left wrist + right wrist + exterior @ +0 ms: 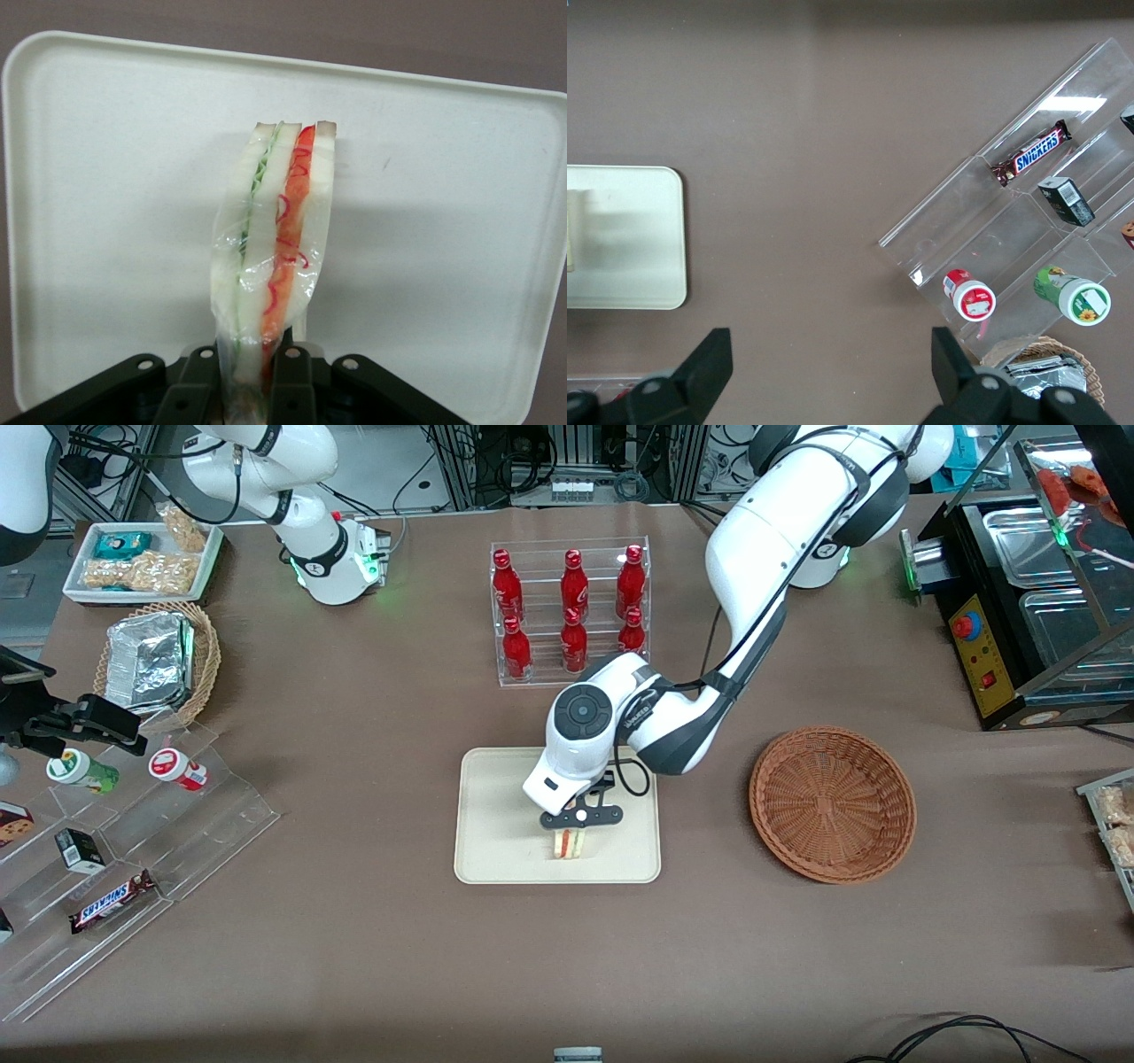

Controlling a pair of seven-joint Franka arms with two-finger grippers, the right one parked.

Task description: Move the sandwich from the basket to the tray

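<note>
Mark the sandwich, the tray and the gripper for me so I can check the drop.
sandwich (275, 239), left wrist view, on its middle bread layer.
tray (496, 815), front view, on bare tray floor beside the sandwich.
gripper (571, 834), front view, over the tray, between its fingertips, opening at the sandwich.

You are looking at the left arm's gripper (571, 829) hanging over the tray (496, 815), its fingers opening at the top of the sandwich (568, 844). The sandwich is standing upright on the tray, near the rim closest to the camera. The basket (833, 803) is sitting beside the tray, toward the working arm's end of the table, apart from it. A rack of red bottles (571, 609) is standing farther from the camera than the tray.
</note>
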